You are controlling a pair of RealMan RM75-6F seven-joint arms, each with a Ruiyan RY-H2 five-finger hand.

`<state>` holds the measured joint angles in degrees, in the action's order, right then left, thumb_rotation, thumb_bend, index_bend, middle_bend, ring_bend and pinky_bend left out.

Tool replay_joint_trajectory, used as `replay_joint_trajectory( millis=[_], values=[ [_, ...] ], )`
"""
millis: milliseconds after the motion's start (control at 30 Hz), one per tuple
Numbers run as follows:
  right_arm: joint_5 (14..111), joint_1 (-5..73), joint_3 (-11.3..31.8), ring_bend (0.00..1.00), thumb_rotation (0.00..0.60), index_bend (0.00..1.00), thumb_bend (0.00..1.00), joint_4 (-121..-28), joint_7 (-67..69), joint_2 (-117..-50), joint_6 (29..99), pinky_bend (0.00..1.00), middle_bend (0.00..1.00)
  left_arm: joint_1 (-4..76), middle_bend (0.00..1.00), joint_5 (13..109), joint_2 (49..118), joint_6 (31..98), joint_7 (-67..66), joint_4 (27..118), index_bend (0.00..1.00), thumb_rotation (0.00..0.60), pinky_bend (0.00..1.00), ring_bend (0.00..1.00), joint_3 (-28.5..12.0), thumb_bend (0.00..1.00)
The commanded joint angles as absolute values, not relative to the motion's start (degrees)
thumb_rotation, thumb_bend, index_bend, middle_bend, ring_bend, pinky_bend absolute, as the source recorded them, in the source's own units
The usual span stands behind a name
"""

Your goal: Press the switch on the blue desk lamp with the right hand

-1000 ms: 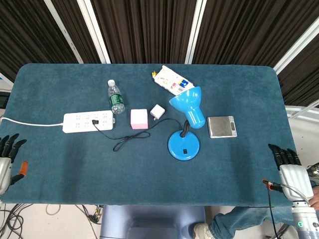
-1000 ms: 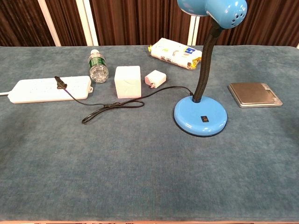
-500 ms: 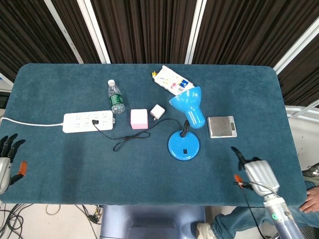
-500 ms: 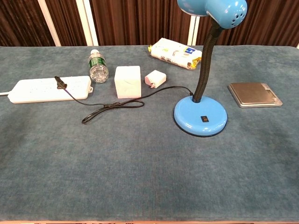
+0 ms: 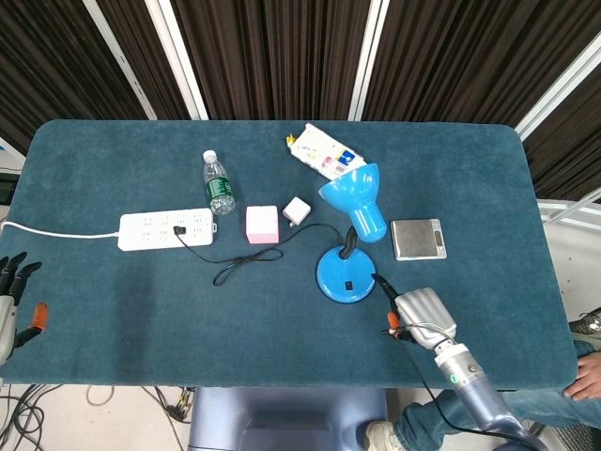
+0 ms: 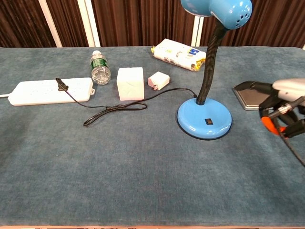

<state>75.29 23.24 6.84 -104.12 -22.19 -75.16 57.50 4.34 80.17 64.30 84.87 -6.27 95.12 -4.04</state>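
The blue desk lamp stands right of the table's middle, its round base (image 5: 346, 274) (image 6: 205, 120) carrying a small black switch (image 5: 348, 285) (image 6: 208, 122) and its shade (image 5: 357, 199) bent over on a black neck. My right hand (image 5: 418, 310) (image 6: 281, 102) hovers just right of the base, holding nothing. One dark finger (image 5: 380, 280) points at the base rim and stops short of the switch, while the others look curled in. My left hand (image 5: 7, 296) hovers over the table's left end, fingers spread and empty.
A white power strip (image 5: 164, 228) (image 6: 50, 90) with a black cord (image 5: 249, 261), a water bottle (image 5: 218, 183), a pink cube (image 5: 262, 225), a white adapter (image 5: 297, 210) and a snack pack (image 5: 324, 152) lie left and behind. A silver scale (image 5: 418, 239) sits right of the lamp.
My right hand has swept from the table's front right corner leftward to the lamp base and entered the chest view. The left hand and the lamp have stayed put.
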Motion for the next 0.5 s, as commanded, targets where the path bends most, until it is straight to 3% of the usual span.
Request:
replay_joint_trajectory(
  millis=[33, 500],
  values=[
    [70.6, 25.3, 6.7, 0.72, 0.600, 0.04, 0.65, -105.3, -27.1, -78.5, 55.7, 0.72, 0.63, 4.3, 0.04, 80.0, 64.3, 84.8, -6.2, 95.2, 0.16, 0.600, 0.01, 0.00, -4.1, 0.48],
    [63.1, 28.2, 6.6, 0.72, 0.600, 0.04, 0.65, -101.7, -30.9, -85.3, 55.8, 0.81, 0.63, 3.7, 0.04, 79.9, 64.9, 84.8, -4.3, 93.2, 0.16, 0.600, 0.01, 0.00, -3.6, 0.48]
  ],
)
